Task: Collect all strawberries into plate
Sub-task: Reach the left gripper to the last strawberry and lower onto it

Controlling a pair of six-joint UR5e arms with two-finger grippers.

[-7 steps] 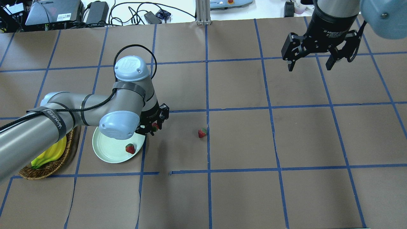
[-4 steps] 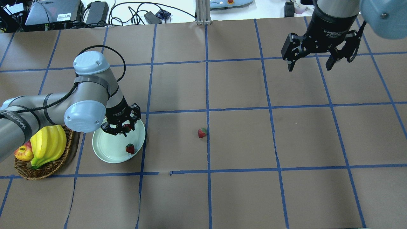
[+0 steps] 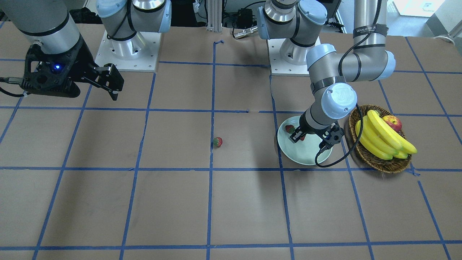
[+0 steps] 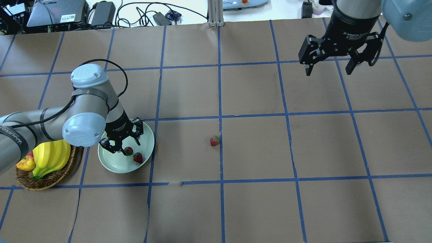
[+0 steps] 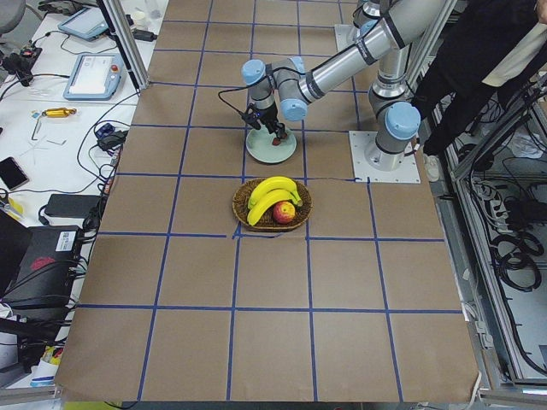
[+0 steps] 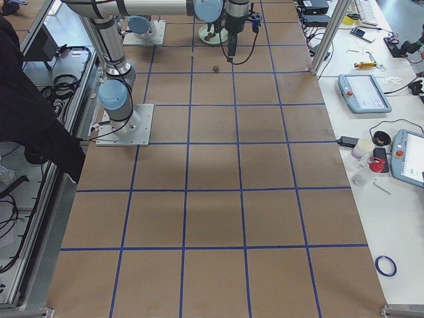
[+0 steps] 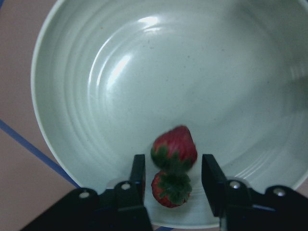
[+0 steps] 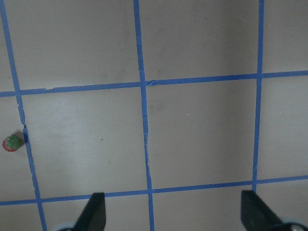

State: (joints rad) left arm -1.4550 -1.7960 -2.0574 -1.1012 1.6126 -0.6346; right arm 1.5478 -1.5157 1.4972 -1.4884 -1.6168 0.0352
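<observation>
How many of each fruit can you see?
Strawberries: 3
Banana bunch: 1
Apple: 1
Total: 5, counting the bunch as one

Both arms are silver-grey tubes with pale blue, screw-dotted joint caps (image 4: 82, 129), the left arm (image 4: 44, 118) bearing white-lettered black straps (image 4: 11, 134) and a looping black cable (image 4: 127, 80), the black left gripper (image 4: 124, 147) unmarked, the black right gripper (image 4: 328, 70) lettered "2F Adaptive".

Blurry strawberry (image 7: 174, 146); plate (image 7: 86, 96) partly out of frame.
</observation>
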